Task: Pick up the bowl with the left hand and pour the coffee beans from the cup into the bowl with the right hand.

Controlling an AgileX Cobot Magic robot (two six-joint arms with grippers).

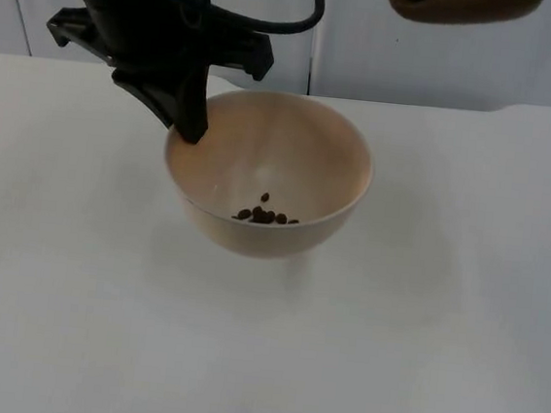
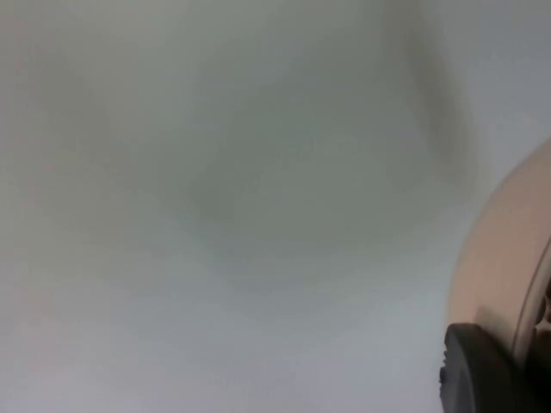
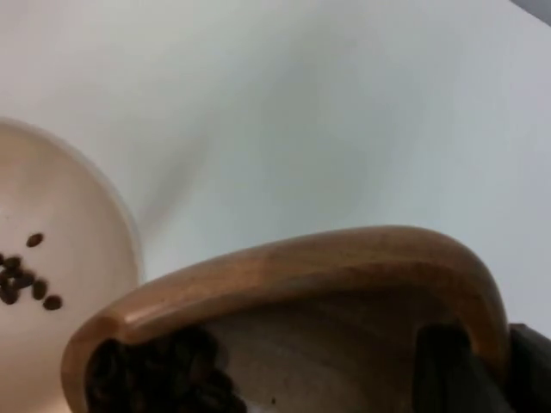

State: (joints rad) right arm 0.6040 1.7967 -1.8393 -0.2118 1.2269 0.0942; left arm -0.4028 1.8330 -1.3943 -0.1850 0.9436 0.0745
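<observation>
From the top view we see the cream bowl near the middle of the white tabletop, somewhat toward its far edge, mouth up and tilted slightly toward the near edge. The left gripper is clamped on the bowl's far-left rim, one black finger reaching down inside the wall. A small cluster of coffee beans lies on the bowl's floor. At the far edge, over the grey partition wall, the brown wooden cup hangs well apart from the bowl, cut off by the picture's border; from here we cannot tell how it is held.

In the left wrist view we make out the bowl's pale outer wall and a black fingertip pressed against it, with blurred white tabletop beyond.

In the right wrist view the wooden cup is held mouth up, its opening facing the camera. Dark beans are piled just inside the cup's lip. A black finger of the right gripper sits inside the cup's wall with the other part outside, pinching the cup. A few beans rest in the bowl beside it; the bowl is cut off by the frame.
</observation>
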